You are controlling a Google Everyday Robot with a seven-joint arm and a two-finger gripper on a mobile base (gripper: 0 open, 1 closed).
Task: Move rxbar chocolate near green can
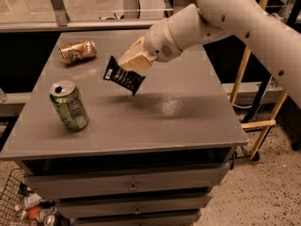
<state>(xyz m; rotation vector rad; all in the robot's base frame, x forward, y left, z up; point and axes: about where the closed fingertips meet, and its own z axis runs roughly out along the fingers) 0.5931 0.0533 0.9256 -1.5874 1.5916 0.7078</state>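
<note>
The rxbar chocolate (123, 76), a flat black wrapper with pale lettering, hangs tilted above the grey table (188, 112), held in my gripper (131, 62). The gripper's tan fingers (136, 59) are shut on the bar's upper edge, over the table's middle. The green can (69, 106) stands upright near the table's front left, to the left of and below the bar, about a can's width away from it.
A dented gold-brown can (77, 51) lies on its side at the table's back left. Drawers (131, 186) sit under the tabletop. A wire basket with clutter (28, 208) is on the floor at the lower left. A wooden frame (256, 98) stands to the right.
</note>
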